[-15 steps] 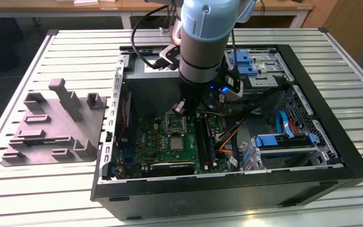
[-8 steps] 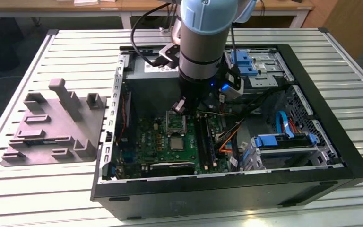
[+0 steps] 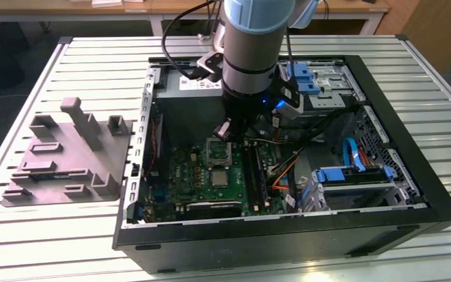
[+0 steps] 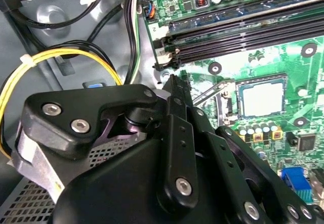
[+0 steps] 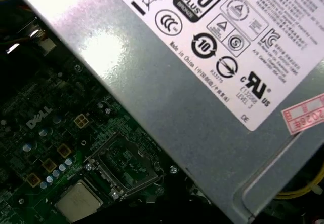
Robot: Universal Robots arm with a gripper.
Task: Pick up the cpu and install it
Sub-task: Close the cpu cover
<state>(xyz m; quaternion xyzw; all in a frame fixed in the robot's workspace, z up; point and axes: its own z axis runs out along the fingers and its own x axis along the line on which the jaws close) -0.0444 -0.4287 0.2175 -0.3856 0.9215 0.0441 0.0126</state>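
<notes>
The cpu [image 3: 220,177] is a small pale square chip lying flat in its socket on the green motherboard [image 3: 186,176] inside the open computer case. It also shows as the cpu [image 4: 260,98] in the second wrist view and the cpu [image 5: 78,199] in the first wrist view. The black socket frame [image 3: 219,151] stands swung open just behind it, seen as the socket frame [image 5: 124,165] in the first wrist view. My gripper [image 3: 225,134] hangs over that frame, a little behind the cpu and apart from it. In the second wrist view the gripper [image 4: 174,89] points toward the board beside the socket.
A grey power-supply box [image 5: 202,57] sits close behind the gripper. Yellow cables [image 4: 61,57] and memory slots [image 4: 243,31] lie around the socket. Blue drive brackets [image 3: 351,173] fill the exterior view's right. A grey plastic block with posts [image 3: 69,153] rests on the table outside the case.
</notes>
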